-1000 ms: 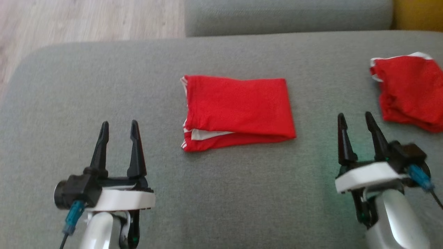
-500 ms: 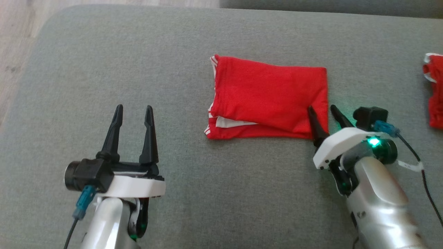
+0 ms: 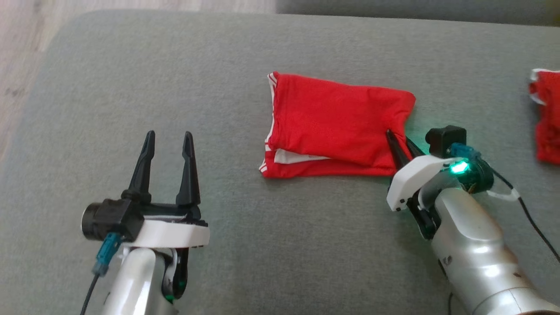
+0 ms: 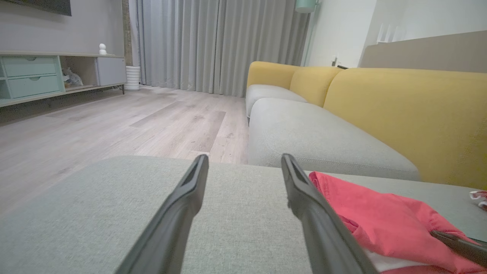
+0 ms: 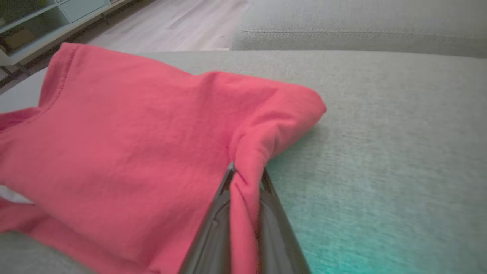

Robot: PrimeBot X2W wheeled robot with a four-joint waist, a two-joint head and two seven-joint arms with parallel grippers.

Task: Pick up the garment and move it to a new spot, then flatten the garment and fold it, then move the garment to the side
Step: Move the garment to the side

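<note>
At far left, beyond the rounded edge of the grey cushion (image 3: 109,57), a strip of wood floor (image 3: 17,39) shows. Your left gripper (image 3: 169,135) hovers over bare upholstery, fingers spread wide with nothing between them, well apart from the work. At centre the red garment (image 3: 332,122) lies on the cushion, folded into a rough rectangle, with white trim peeking out along its left and near-left edges. At its near-right corner your right gripper (image 3: 397,136) has its fingers pinched together on a ridge of red fabric, which the right wrist view shows bunched up between them. With the fold apparently made, the step in hand looks like the move to the side. To do it well, make sure the pinch has caught every layer and not the top fold alone. Lift only a little and carry slowly, so the loose left end trails flat rather than falling open. Steer for bare cushion, clear of the second red cloth (image 3: 544,118) at the far right edge.
</note>
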